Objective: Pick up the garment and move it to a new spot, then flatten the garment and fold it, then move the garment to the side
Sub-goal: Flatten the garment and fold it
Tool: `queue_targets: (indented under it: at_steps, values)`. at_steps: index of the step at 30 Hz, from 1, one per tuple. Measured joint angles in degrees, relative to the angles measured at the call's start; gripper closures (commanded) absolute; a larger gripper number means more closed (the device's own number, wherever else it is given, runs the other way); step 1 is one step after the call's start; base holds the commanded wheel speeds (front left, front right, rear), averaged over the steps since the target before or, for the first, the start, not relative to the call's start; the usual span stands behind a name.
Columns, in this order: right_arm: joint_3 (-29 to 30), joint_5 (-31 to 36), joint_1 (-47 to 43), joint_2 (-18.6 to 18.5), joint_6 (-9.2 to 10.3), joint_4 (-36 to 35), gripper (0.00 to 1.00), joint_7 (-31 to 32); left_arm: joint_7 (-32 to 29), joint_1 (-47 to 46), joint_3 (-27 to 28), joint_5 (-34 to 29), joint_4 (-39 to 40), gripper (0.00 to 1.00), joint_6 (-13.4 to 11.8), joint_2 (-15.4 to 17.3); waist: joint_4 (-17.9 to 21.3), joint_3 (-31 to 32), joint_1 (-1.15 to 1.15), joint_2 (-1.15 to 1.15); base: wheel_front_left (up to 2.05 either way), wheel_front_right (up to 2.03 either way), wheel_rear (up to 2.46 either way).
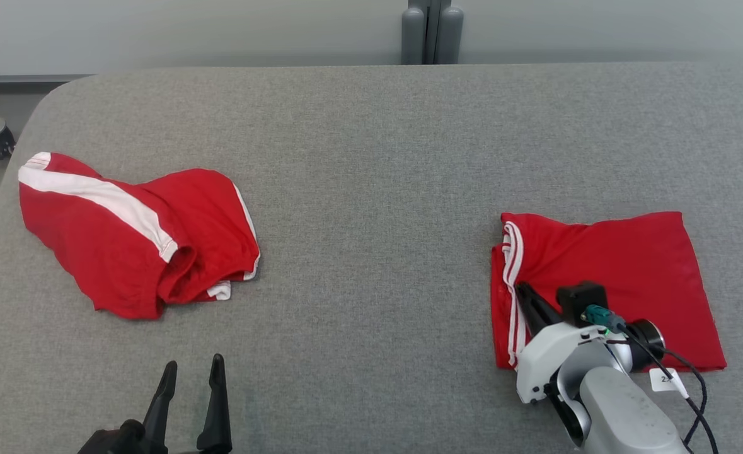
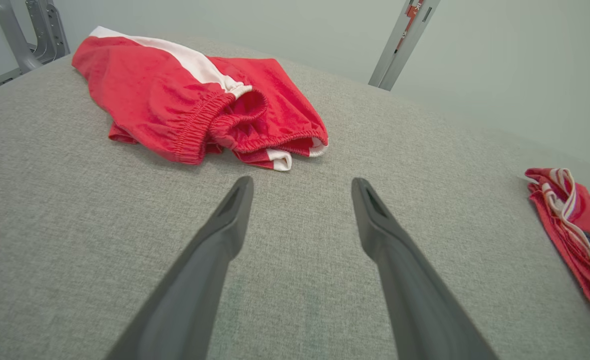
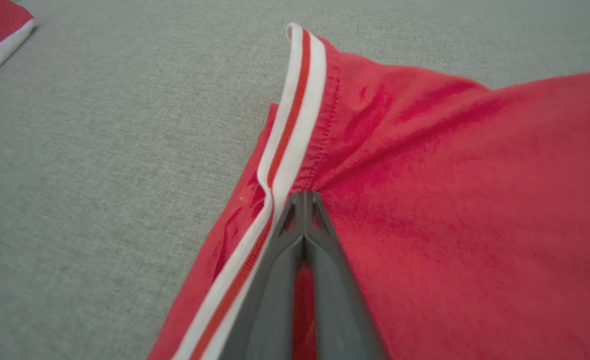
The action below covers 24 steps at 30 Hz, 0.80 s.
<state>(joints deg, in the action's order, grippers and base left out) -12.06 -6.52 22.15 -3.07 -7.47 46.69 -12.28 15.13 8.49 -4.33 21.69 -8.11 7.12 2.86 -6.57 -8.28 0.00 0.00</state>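
While left claw [image 1: 194,362] gapes, right claw [image 3: 304,195] seemingly pinches the folded garment [image 1: 629,265].

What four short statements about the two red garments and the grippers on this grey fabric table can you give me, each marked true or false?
1. The right gripper is shut on the folded red garment with striped white trim. True.
2. The left gripper holds the crumpled red shorts with a white band. False: it is open over the bare grey fabric table, apart from the shorts.
3. The two garments touch each other. False: a bare stretch of table lies between them.
4. The crumpled shorts lie on the robot's left side. True.
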Motion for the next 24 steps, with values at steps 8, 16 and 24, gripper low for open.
queue_targets:
  at_steps: [8,16,24]
  values:
    - [-8.12,-6.55,2.04,0.32,-0.05,1.49,1.0,-1.34,0.0,-0.14,-0.34,0.36,-0.4,0.0,0.2,0.0,0.19,0.7,0.0,0.0,0.0,0.0,0.0]
    - [-8.15,-8.56,1.45,0.3,-0.07,-2.69,1.0,-2.52,0.0,0.6,-0.27,0.36,-0.67,0.0,0.27,0.0,1.0,2.81,0.0,0.0,0.0,0.0,0.0]
    - [1.93,-0.57,-8.9,-0.6,-0.07,-18.82,0.36,-2.78,0.0,3.83,1.75,-1.27,-0.55,0.0,0.27,0.0,1.61,6.81,0.0,0.0,0.0,0.0,0.0]
